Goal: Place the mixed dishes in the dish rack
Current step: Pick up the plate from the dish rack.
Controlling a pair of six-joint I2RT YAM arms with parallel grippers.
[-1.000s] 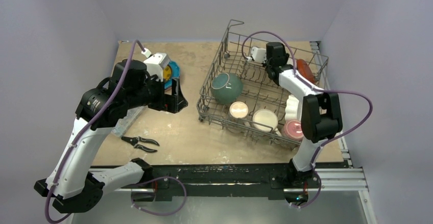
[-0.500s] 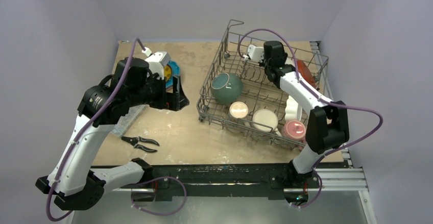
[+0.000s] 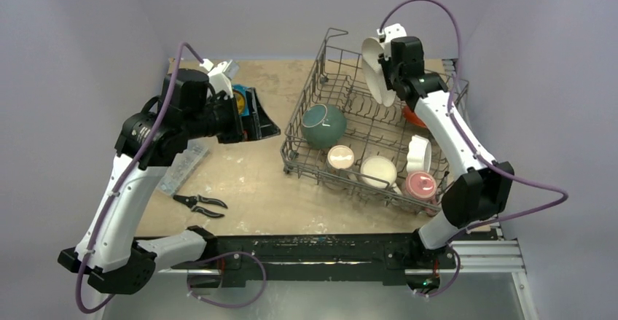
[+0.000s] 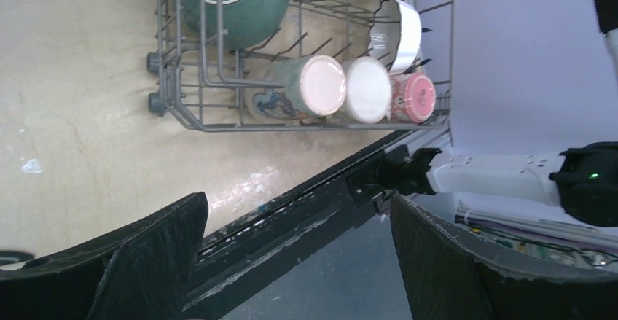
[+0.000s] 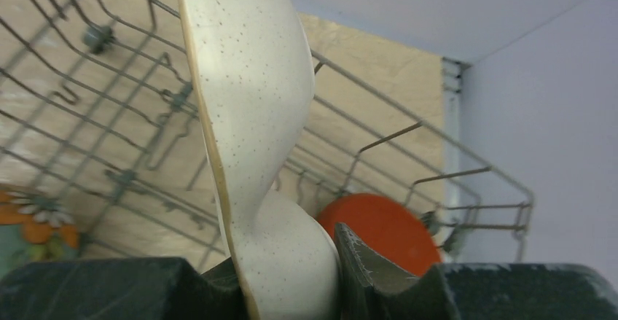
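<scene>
The grey wire dish rack (image 3: 289, 161) stands at the right of the table. My right gripper (image 3: 388, 68) is shut on a cream-white speckled plate (image 3: 374, 68) and holds it on edge above the rack's back part; in the right wrist view the plate (image 5: 255, 116) fills the jaws. An orange plate (image 5: 382, 229) stands in the rack's back right corner. In the rack are a teal bowl (image 3: 324, 125), a green mug (image 3: 340, 158), a cream mug (image 3: 378, 170), a pink mug (image 3: 418, 184) and a white dish on edge (image 3: 418, 152). My left gripper (image 3: 259, 119) is open and empty above the table left of the rack.
A blue plate (image 3: 245, 95) with something yellow on it lies at the back left, partly hidden by my left wrist. Black-handled pliers (image 3: 200, 203) and a clear plastic box (image 3: 178, 168) lie at the front left. Walls close in the back and both sides.
My right gripper has risen from inside the rack with the white plate, lifting it above the back rim. My left gripper has shifted a little right and toward the back.
</scene>
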